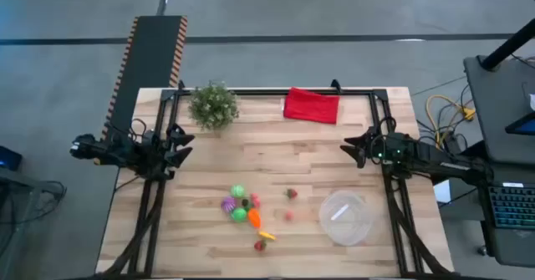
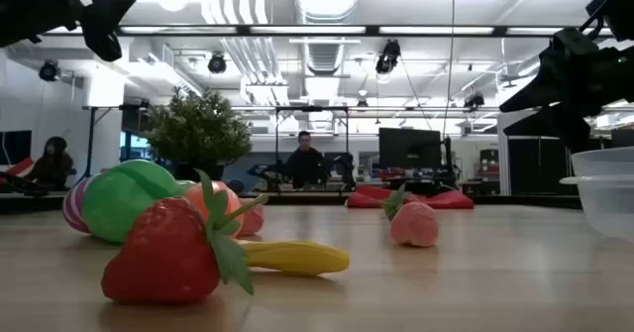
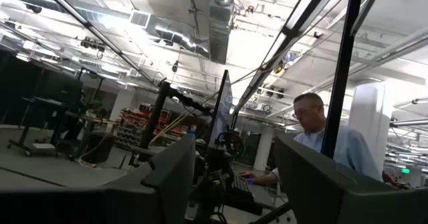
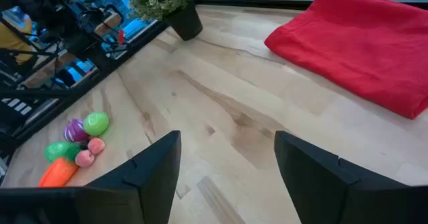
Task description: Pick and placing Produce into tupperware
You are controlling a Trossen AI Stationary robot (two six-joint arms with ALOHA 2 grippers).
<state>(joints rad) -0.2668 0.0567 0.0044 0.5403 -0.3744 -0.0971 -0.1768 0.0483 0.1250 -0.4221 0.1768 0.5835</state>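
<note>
The produce lies in a cluster (image 1: 244,206) near the table's near-middle: green, purple, orange and red pieces, a yellow one and a strawberry (image 1: 261,245) closest to the near edge, two small red pieces (image 1: 290,195) apart toward the right. In the low view the strawberry (image 2: 163,251) and yellow piece (image 2: 297,258) lie in front. The clear round tupperware (image 1: 346,217) stands at the near right, empty. My left gripper (image 1: 185,145) hovers open above the table's left edge, its camera tipped up at the room. My right gripper (image 1: 349,150) hovers open at the right side, fingers (image 4: 154,167) over bare wood.
A bushy potted plant (image 1: 213,104) stands at the far left and a red folded cloth (image 1: 312,105) at the far middle. Bare wood (image 1: 276,155) lies between the arms. A person (image 3: 314,140) sits beyond the table; another person (image 2: 305,162) shows in the room behind.
</note>
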